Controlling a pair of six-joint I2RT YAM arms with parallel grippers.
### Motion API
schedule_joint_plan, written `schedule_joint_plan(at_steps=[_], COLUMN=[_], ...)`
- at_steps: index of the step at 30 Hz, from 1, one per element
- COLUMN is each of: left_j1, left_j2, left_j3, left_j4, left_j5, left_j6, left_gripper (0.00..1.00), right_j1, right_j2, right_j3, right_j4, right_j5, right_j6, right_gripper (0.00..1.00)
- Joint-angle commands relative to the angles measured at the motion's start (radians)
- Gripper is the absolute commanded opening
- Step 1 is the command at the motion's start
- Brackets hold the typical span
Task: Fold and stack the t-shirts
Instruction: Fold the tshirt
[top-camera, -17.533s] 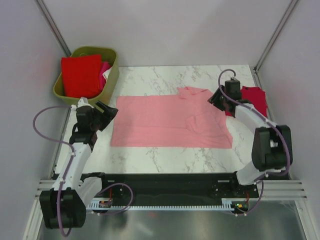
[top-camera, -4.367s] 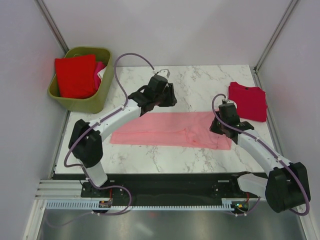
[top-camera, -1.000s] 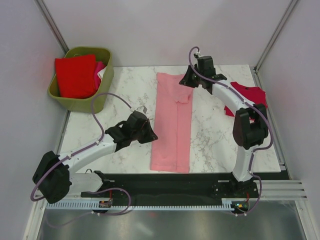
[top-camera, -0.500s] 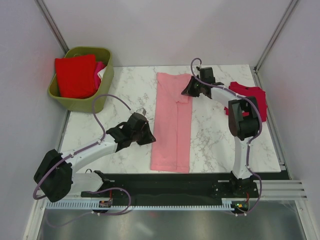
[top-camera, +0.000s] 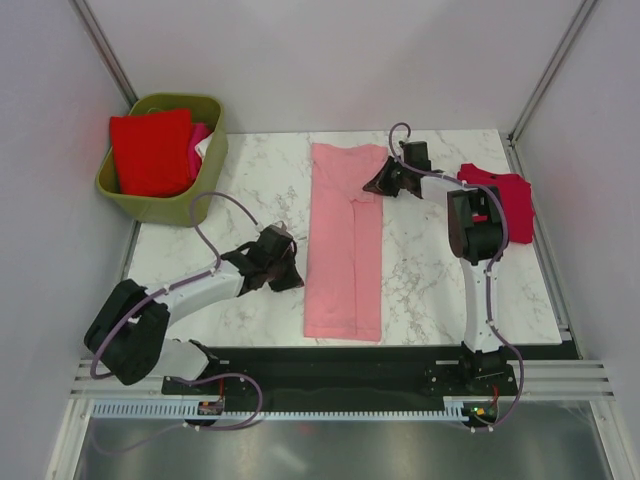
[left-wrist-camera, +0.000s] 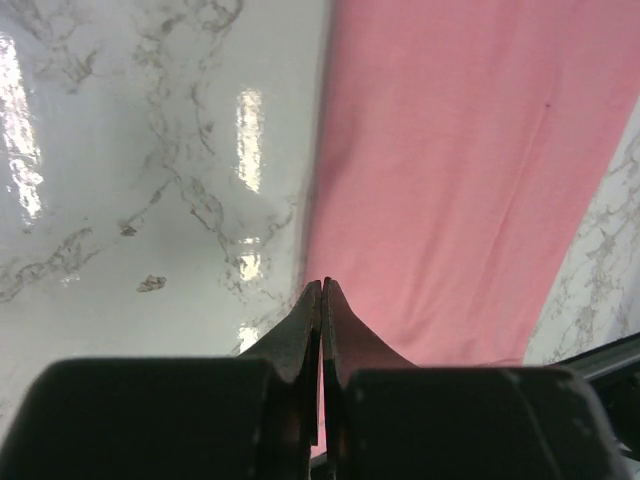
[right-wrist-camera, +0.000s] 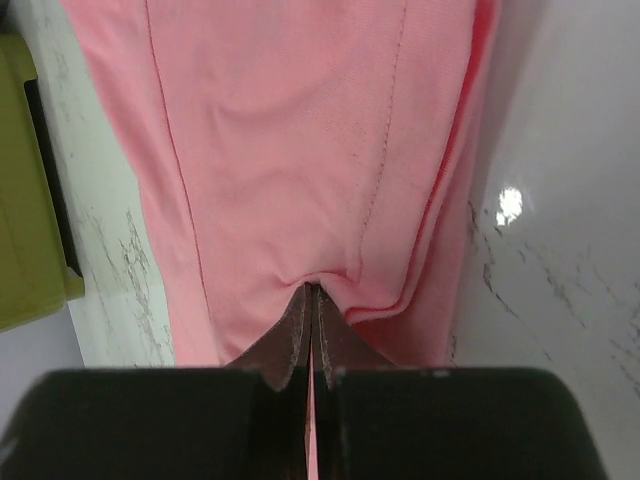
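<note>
No text, label, brand, number or sign can be read in any of the views.
</note>
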Motion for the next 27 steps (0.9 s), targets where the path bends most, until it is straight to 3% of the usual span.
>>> schedule_joint_plan(at_steps=[1, 11, 14, 16, 18, 19, 22, 27], left_j1=[0.029, 0.129, 0.129, 0.129, 0.127, 0.126, 0.118, 0.097], left_j2=[0.047, 0.225, 0.222, 0.202, 0.180, 0.156, 0.087, -0.011], left_j3=[0.025, 0.159, 0.163, 0.153, 0.125, 0.111, 0.039, -0.028], left_j4=[0.038, 0.075, 0.081, 0.083, 0.089, 0.106, 0.132, 0.136], left_j5=[-0.006, 0.044, 0.069, 0.075, 0.087, 0.095, 0.106, 0.109], left_j6=[0.034, 0.071, 0.088, 0.093, 0.097, 0.106, 0.107, 0.094], left_gripper=[0.02, 0.02, 0.02, 0.02, 0.03, 0.08, 0.20, 0.30], right_j1=[-0.005, -0.010, -0.008, -0.007, -0.004, -0.005, -0.002, 0.005], right_j2=[0.068, 0.177, 0.148, 0.090, 0.053, 0.036, -0.027, -0.134], right_j3=[0.041, 0.165, 0.170, 0.121, 0.092, 0.075, 0.090, 0.052], right_j4=[0.012, 0.018, 0.021, 0.034, 0.064, 0.074, 0.063, 0.043], right_j5=[0.040, 0.113, 0.098, 0.101, 0.096, 0.084, 0.052, 0.006], right_j6=[0.021, 0.093, 0.090, 0.079, 0.068, 0.058, 0.030, -0.016], right_gripper=[0.00, 0.00, 0.11, 0.29, 0.38, 0.41, 0.47, 0.48])
